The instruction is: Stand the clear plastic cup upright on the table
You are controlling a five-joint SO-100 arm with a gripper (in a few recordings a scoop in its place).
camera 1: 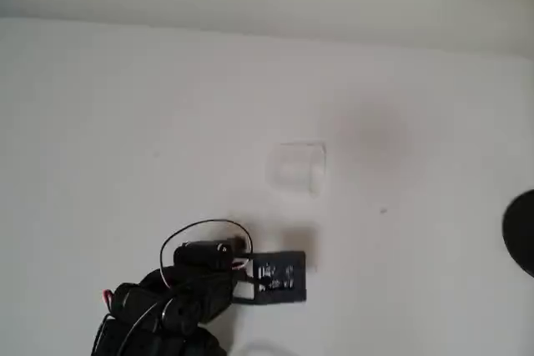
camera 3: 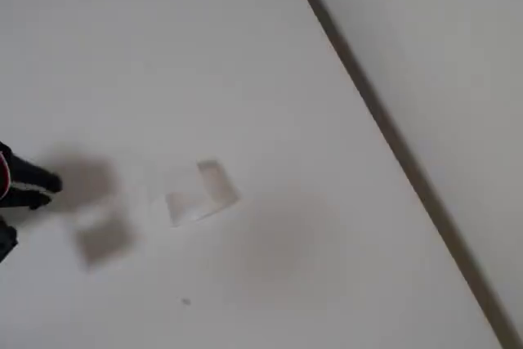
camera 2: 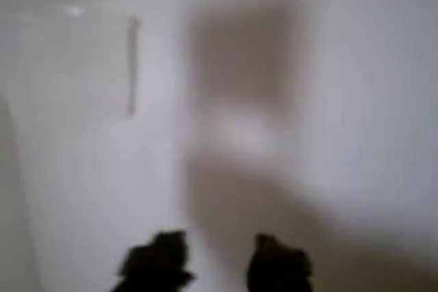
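Currently small clear plastic cup (camera 1: 296, 166) lies on its side on plain white table (camera 1: 100, 122); black pincer (camera 2: 215, 261) near cup, fingers apart, empty.

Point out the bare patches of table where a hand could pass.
The table is bare left of the clear plastic cup and between the cup and the dark round object at the right edge. It is tighter between the cup and the gripper below it.
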